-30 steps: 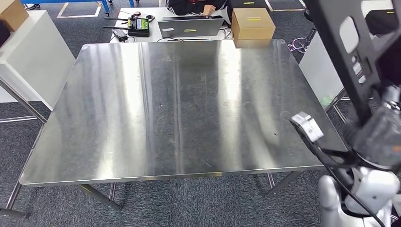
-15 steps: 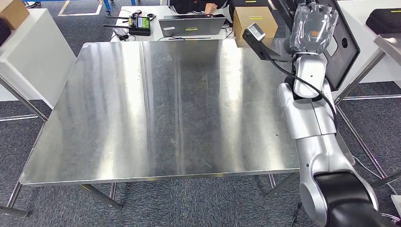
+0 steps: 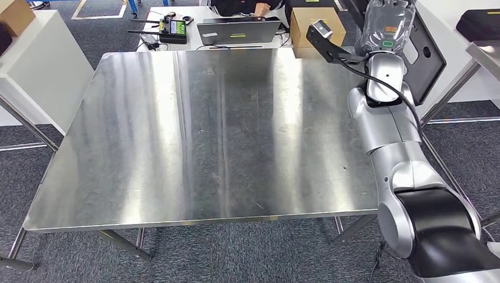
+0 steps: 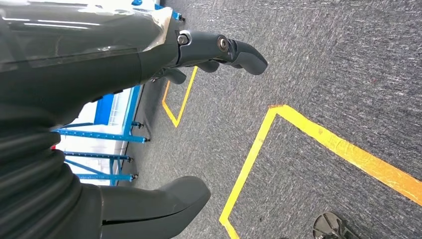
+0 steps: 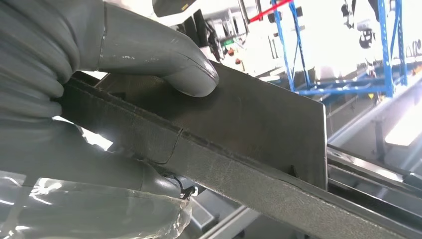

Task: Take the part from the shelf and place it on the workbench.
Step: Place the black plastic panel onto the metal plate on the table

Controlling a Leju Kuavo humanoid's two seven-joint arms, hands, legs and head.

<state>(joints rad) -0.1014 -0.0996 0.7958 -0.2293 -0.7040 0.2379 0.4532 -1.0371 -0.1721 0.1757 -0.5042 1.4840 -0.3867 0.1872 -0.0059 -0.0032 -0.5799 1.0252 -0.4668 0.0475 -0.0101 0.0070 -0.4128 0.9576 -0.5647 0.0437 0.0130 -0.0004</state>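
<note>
In the head view the right hand (image 3: pixel 386 26), wrapped in clear plastic, is raised beyond the far right corner of the steel tabletop (image 3: pixel 177 135), with the silver right arm (image 3: pixel 389 147) running up along the right edge. The hand is against a dark flat part (image 3: pixel 429 56), a plate with cut-out holes that stands off the tabletop, past its right edge. A cardboard box (image 3: pixel 306 23) and a laptop (image 3: pixel 236 32) sit on another surface just behind the far edge.

The left wrist view looks down at grey carpet (image 4: pixel 323 74) marked with yellow tape (image 4: pixel 278 134). The left hand (image 4: pixel 164 124) hangs there holding nothing, thumb and fingers apart.

The right wrist view gives what the head view cannot: the grip itself. The thick grey thumb (image 5: pixel 164 55) presses on one face of the dark plate (image 5: pixel 259 119) and the rest of the hand wraps beneath its edge, so the part is firmly held. Blue racking (image 5: pixel 343 50) shows beyond.

Judging from this, the carrying step is in hand: the part is gripped but not yet over the workbench. The next move calls for swinging the plate inward over the tabletop, lowering it flat and only then loosening the fingers. A large plate could catch the tabletop's edge.
</note>
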